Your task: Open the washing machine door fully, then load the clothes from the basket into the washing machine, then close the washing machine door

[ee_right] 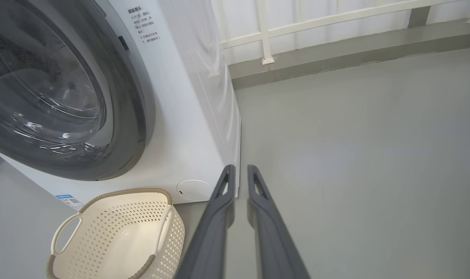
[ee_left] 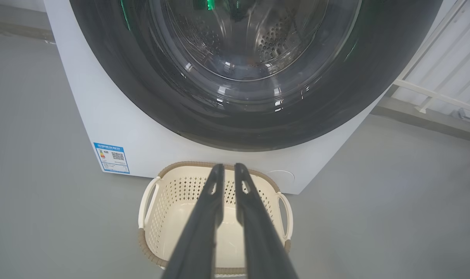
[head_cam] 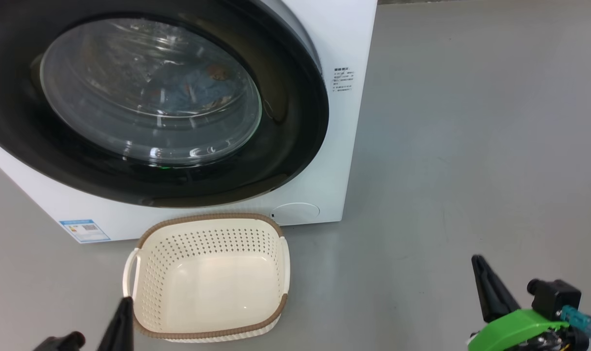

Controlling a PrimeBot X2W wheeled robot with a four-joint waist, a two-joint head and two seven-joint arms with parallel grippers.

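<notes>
Sitting empty, basket (head_cam: 212, 241) before washing machine (head_cam: 344, 39)

Bright, even light fills every view. White glints streak the domed glass of the washing machine door (head_cam: 149, 92), and its glossy black rim mirrors a green spot. The basket (head_cam: 207, 273) casts a faint, soft shadow on the grey floor (head_cam: 471, 146). The wrist views bow the washing machine (ee_right: 188, 116) edges. The left tool (ee_left: 228, 167) softens toward the bottom edge.
</notes>
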